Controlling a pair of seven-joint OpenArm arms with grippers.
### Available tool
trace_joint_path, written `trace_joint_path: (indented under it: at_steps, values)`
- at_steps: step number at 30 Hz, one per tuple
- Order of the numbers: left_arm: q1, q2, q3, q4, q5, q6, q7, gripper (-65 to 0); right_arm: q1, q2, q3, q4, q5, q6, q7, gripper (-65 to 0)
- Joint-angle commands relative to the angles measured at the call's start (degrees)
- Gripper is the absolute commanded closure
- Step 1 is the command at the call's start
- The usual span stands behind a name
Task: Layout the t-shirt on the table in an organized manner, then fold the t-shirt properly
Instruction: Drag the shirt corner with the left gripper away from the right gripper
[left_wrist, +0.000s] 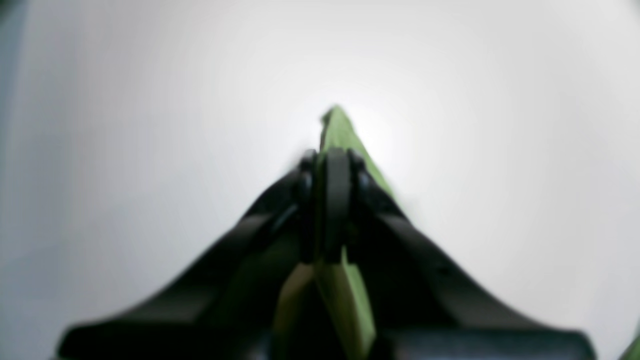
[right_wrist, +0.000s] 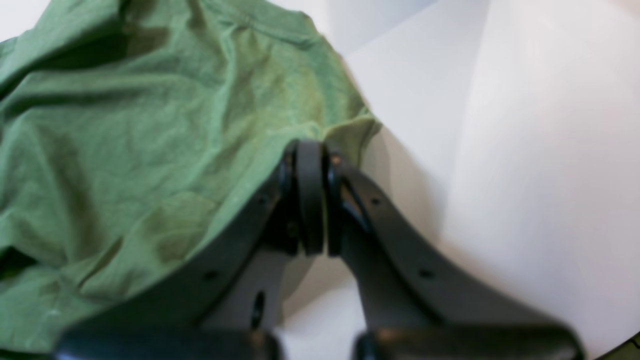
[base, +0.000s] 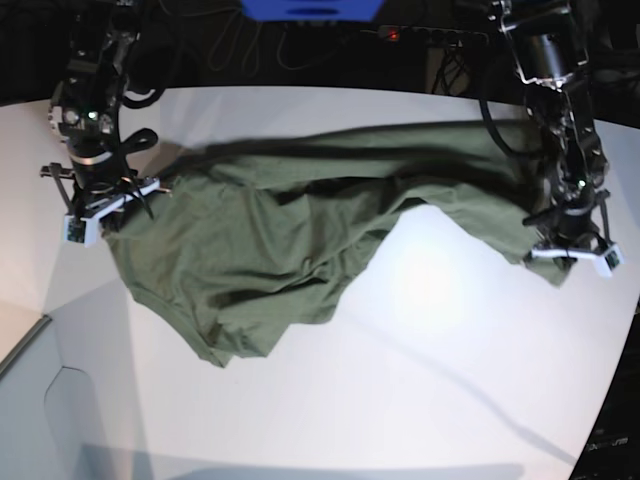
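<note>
The olive-green t-shirt is stretched, rumpled, between my two grippers over the white table. In the base view my right gripper is on the left, shut on one end of the shirt. My left gripper is on the right, shut on the other end. In the right wrist view the right gripper pinches a hem corner of the t-shirt. The left wrist view is blurred. There a narrow ridge of t-shirt pokes out past the left gripper over the table.
A blue object and a power strip with cables lie beyond the table's far edge. The table's curved edge runs down the right side. A white step or panel sits at the lower left.
</note>
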Motion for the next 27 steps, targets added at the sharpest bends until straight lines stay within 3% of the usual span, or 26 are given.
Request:
trace_joint_path:
  at_steps: [1,8,19,21,27]
  values:
    - [-2.38,-0.84,-0.11,2.80,-0.07,-0.12,-1.48,0.0,0.39,0.80,0.32,0.94,-0.12,0.38,1.48,0.0]
    - [-14.78,-1.46,-0.19,0.42,0.37,0.06,-1.48,0.0,0.13,2.55,0.41,0.86,-0.21,0.38,1.48,0.0]
    - [-41.76,-3.48,0.07,-33.33,0.37,-0.21,-1.92,-1.0,-0.57,2.47,3.23,0.86,-0.21,0.38,1.39,0.0]
    - [-45.11,-4.01,0.07,-39.31,0.37,-0.21,-1.92,-6.5,-1.10,2.38,3.23,0.86,-0.21,0.38,1.39,0.0]
    - [-46.16,-4.01,0.07,-42.83,0.28,-0.30,-1.92,-42.0,-1.01,2.11,2.87,0.86,-0.03,0.38,1.39,0.0]
